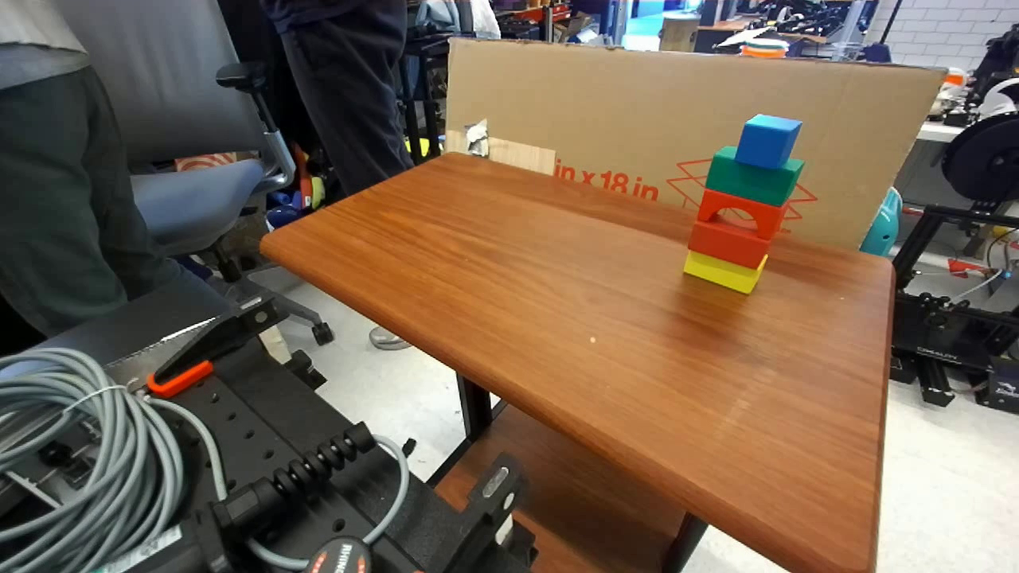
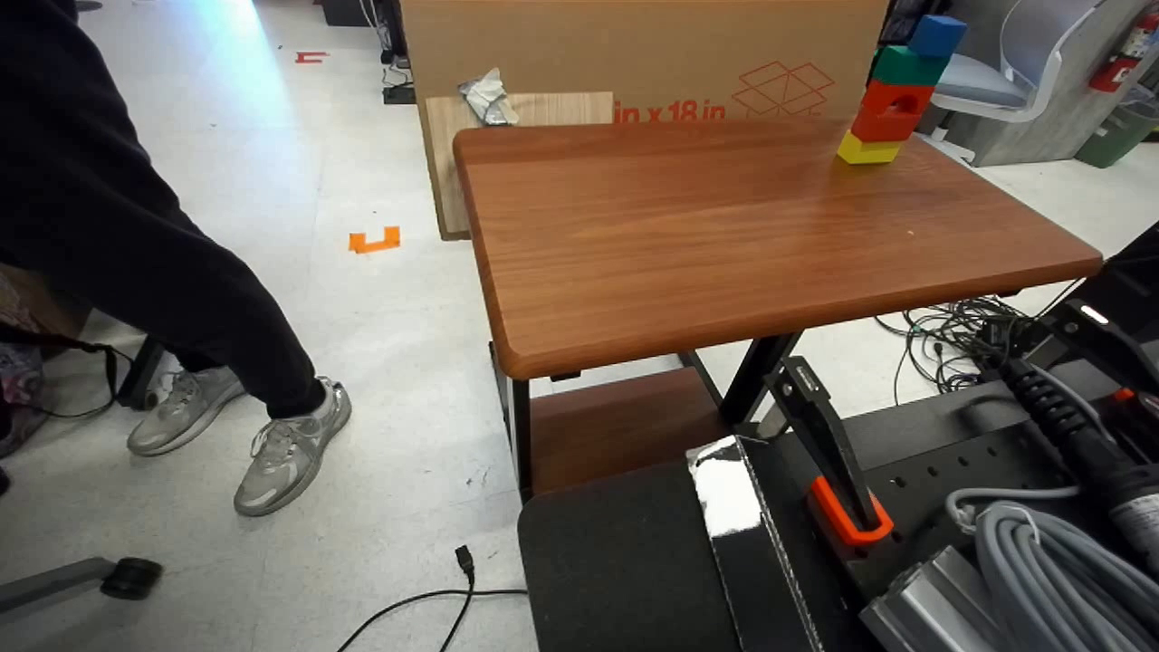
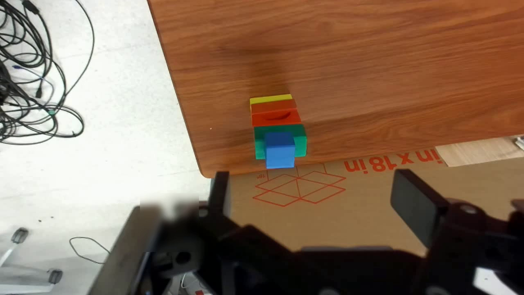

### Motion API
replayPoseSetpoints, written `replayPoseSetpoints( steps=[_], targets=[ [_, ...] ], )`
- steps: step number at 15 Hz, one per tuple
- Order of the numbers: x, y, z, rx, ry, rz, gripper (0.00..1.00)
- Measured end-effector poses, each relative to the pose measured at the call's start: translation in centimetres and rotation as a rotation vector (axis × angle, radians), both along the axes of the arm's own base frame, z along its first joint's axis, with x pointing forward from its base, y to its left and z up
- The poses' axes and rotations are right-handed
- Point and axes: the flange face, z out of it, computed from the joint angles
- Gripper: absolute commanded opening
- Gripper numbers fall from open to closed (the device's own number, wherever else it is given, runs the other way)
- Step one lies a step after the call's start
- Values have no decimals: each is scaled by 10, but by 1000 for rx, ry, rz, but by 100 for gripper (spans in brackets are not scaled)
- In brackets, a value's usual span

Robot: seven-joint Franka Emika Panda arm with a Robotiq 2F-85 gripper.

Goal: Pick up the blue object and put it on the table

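The gripper [image 3: 317, 197] stood spread in the wrist view, its fingers [image 3: 415, 209] well apart from each other and away from the blue block [image 3: 280, 152]. In both exterior views that cube sat uppermost, resting on the larger green block [image 1: 748, 182]. Lower beneath the blue block came a red-orange arch [image 1: 744, 204], then a red block [image 1: 724, 243], and lowest a yellow block [image 1: 723, 272]. Below the blue block too lay the table [image 1: 557, 270] with its reddish-brown wood top, and the yellow block rested on it near a corner. Behind the blue block, in an exterior view, rose a broad piece of brown cardboard [image 1: 621, 103]. Farther from the blue block, also in an exterior view, a darkly dressed person [image 1: 342, 87] stood near a gray office chair [image 1: 175, 72]. In the wrist view, tangled black cables [image 3: 51, 65] lay on the pale floor [image 3: 131, 123], well apart from the blue block.
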Motion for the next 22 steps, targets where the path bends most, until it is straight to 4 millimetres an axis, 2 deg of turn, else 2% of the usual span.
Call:
replayPoseSetpoints(
  steps=[5,12,17,22],
  targets=[
    [38,3,-36,-11,53,-2,100],
    [76,-12,-76,-46,166,-65,100],
    [92,-19,-93,-40,242,-84,100],
    [106,-12,-102,-38,261,-67,100]
  ],
)
